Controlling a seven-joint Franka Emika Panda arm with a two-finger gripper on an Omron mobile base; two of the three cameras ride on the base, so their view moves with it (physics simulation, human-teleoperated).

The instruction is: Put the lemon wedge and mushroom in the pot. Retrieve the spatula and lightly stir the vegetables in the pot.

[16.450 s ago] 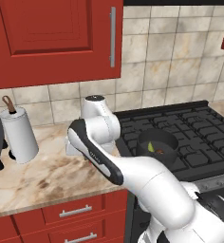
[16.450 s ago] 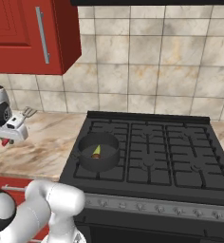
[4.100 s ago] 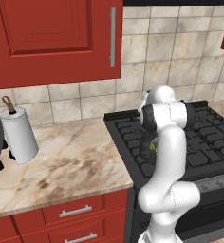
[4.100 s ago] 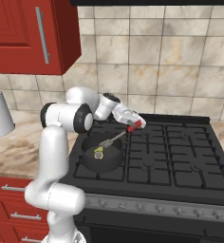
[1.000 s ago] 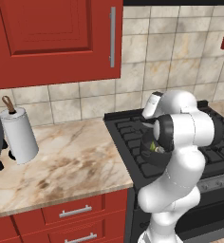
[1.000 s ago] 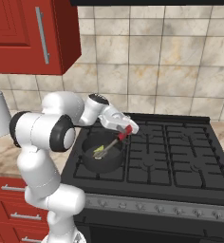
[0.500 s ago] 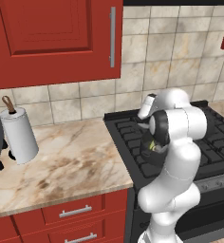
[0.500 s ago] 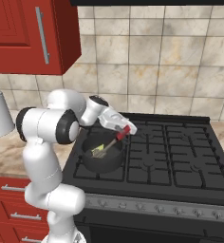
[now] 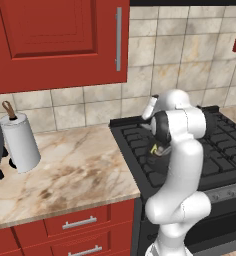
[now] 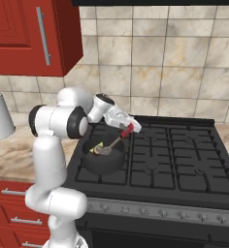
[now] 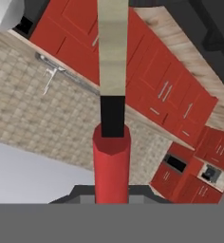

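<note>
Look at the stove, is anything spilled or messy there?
Nothing stands out. The pot sits upright on the stove, the gripper holds the spatula slanting down into it, and a yellow-green bit, likely the lemon wedge, lies inside.

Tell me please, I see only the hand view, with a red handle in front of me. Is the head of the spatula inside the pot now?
Observer: Yes. In the right base view the spatula slants down from the gripper, and its grey head is inside the pot.
Operator: Is the lemon wedge in there too?
Observer: Yes, the lemon wedge shows as a yellow-green bit in the pot, left of the head.
Operator: And the mushroom?
Observer: I cannot make it out; the left base view has the arm in front of the pot.
</note>
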